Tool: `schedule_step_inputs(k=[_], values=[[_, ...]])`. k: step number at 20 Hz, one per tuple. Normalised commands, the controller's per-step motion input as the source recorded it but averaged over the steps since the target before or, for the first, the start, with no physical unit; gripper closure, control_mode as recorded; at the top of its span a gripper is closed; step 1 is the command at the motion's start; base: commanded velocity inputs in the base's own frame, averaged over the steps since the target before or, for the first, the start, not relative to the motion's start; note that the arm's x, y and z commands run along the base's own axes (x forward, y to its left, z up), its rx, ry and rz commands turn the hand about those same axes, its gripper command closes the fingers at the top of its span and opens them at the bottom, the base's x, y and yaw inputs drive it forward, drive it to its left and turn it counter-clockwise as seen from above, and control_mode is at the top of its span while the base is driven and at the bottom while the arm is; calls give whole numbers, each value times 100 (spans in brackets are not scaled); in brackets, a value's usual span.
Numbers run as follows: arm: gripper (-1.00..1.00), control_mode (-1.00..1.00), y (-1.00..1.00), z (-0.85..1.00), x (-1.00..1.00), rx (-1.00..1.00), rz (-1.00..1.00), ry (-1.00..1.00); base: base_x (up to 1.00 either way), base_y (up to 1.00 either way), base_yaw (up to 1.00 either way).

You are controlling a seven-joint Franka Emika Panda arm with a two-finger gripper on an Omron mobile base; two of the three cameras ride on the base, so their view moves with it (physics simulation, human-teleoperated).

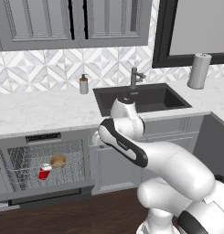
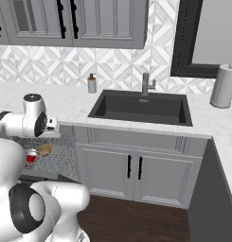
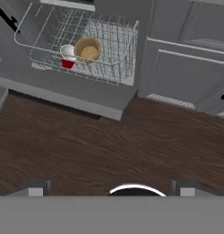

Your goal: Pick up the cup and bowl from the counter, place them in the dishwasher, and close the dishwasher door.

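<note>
Dishwasher with grey wire rack (image 1: 45, 162) stands open under the long white marble-look surface (image 1: 45, 112), at the left of the left base view. Its flat dark grey door (image 1: 47, 192) is lowered to near horizontal, projecting over the dark wood floor (image 3: 109, 151).

Inside the rack, the small red tapered cup with white rim (image 1: 44, 172) lies tipped on its side; in the hand view (image 3: 67, 57) its white mouth faces the camera and its long axis runs roughly from the rack's front edge inward. Just beside it, apparently touching, sits the shallow tan-brown wooden bowl (image 1: 58, 161), tilted, its hollow turned up and toward the camera in the hand view (image 3: 88, 49). Exact contact between the two cannot be confirmed at this resolution.

The white arm with dark joints (image 1: 125, 137) rises from the lower right of the left base view, folds at the elbow, and reaches left in front of the cabinet below the dark inset sink (image 1: 141, 98). In the right base view the wrist appears above the rack. The hand looks down at the floor and the door's edge.

The fingers (image 3: 38, 186) stand at full spread, wide apart at the bottom of the hand view, holding nothing.
</note>
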Motion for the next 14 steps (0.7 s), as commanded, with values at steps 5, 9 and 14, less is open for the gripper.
schedule_step_inputs(k=[5,9,14], values=[[-100,-100,95,-74,-28,-3,-31,3,0,0,0],[-100,-100,100,-99,-14,-10,-32,3,0,0,0],[-100,-100,98,-87,-60,-4,-6,-12,0,0,0]])
